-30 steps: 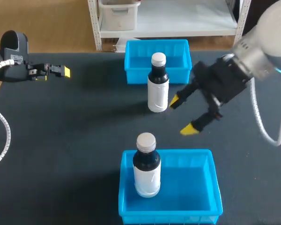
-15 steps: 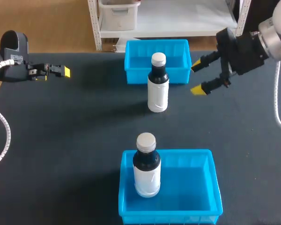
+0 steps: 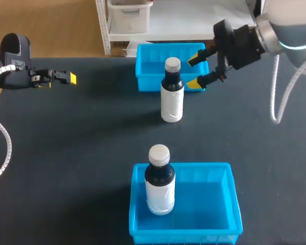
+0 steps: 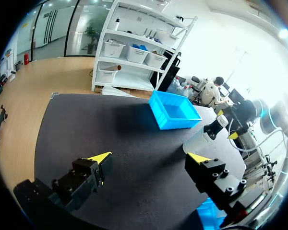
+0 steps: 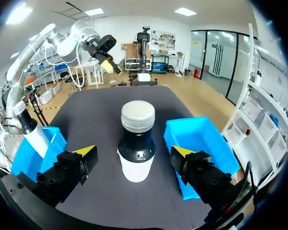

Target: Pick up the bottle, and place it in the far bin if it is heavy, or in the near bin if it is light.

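A white bottle [image 3: 172, 94] with a dark neck and a white cap stands upright on the black table, just in front of the far blue bin [image 3: 149, 81]. My right gripper [image 3: 196, 70] is open right beside the bottle's neck, over the bin's front right corner. In the right wrist view the bottle [image 5: 137, 139] stands just ahead of the right gripper [image 5: 133, 152], in line with the gap between its fingers and touching neither. My left gripper [image 3: 66, 77] hangs open and empty at the table's far left, and its left wrist view shows the fingers [image 4: 100, 159] wide apart.
A second bottle [image 3: 159, 181] of the same kind stands in the left part of the near blue bin [image 3: 204, 204]. The far bin [image 5: 201, 139] holds nothing. Bare black tabletop lies between the two bins and to the left.
My right gripper has swung from the bottle's front right, back and leftward, to beside the bottle's neck at the far bin. It stayed open. The left arm and both bottles have not moved.
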`<state>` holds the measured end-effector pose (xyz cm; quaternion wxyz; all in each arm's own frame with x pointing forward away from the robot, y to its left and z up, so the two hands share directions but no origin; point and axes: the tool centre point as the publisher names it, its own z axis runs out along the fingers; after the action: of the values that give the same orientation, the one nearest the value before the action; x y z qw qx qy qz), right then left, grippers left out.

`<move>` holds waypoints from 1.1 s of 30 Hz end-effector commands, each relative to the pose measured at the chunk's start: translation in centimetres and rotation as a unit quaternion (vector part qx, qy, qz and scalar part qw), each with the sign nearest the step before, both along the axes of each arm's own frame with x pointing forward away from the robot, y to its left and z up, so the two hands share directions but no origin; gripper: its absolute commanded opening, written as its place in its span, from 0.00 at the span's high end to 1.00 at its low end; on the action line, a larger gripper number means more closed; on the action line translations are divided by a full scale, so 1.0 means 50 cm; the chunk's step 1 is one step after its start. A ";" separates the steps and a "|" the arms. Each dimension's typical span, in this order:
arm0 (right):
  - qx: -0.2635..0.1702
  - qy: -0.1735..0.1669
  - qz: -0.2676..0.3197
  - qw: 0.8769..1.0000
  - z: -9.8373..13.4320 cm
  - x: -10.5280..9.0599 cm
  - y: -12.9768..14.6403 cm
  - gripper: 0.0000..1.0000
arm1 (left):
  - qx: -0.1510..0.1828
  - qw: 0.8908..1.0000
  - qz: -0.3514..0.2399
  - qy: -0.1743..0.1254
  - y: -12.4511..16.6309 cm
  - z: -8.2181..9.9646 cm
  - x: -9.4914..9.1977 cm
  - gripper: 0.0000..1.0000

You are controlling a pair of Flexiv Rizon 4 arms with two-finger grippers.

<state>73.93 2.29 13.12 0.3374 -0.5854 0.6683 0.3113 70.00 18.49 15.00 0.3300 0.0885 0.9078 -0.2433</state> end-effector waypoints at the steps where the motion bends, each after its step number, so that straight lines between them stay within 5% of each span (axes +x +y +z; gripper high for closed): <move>1: 0.007 0.008 0.010 1.000 -0.011 0.016 0.024 0.00 | 0.000 1.000 0.000 0.000 0.000 0.000 0.000 0.00; 24: 0.029 0.025 0.023 0.999 -0.018 0.003 0.082 0.00 | 0.000 1.000 0.000 0.000 0.000 0.000 0.000 0.00; 33: 0.032 0.027 0.025 0.999 -0.019 -0.002 0.087 0.22 | 0.000 1.000 0.000 0.000 0.000 0.000 0.000 0.00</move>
<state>73.85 6.64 12.21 0.3296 -0.5820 0.6525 0.3561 70.00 18.49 15.00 0.3300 0.0885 0.9078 -0.2434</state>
